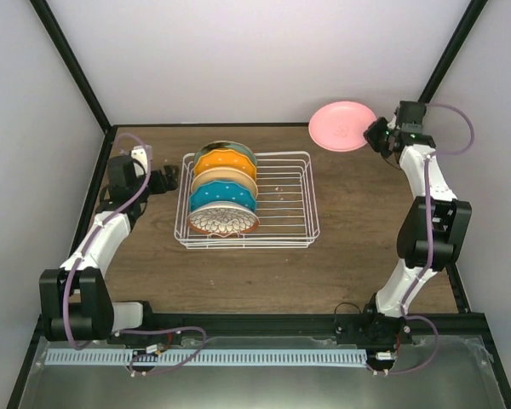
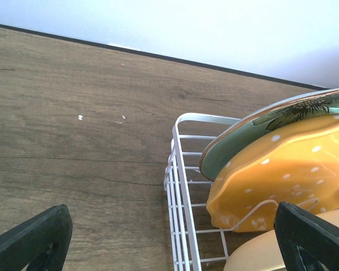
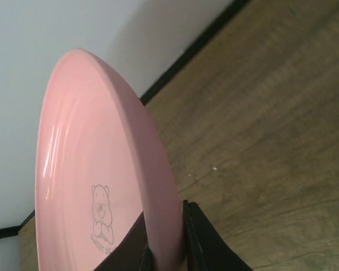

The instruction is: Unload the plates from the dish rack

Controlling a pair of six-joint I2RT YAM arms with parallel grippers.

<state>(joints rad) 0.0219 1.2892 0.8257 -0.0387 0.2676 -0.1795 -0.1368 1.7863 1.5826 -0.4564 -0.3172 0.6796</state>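
Inside right tool [image 3: 165, 245], pink plate [image 3: 96, 169]

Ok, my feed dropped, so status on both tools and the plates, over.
Right tool shut on pink plate, clear of dish rack. Left tool open, empty, left of rack. Five plates racked. Nothing blocking.

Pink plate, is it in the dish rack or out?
Out: the right gripper pinches the pink plate by its rim, far right of the dish rack.

Pale, seemingly lavender walls [image 1: 238, 60] enclose a dark wooden table [image 1: 349, 256].
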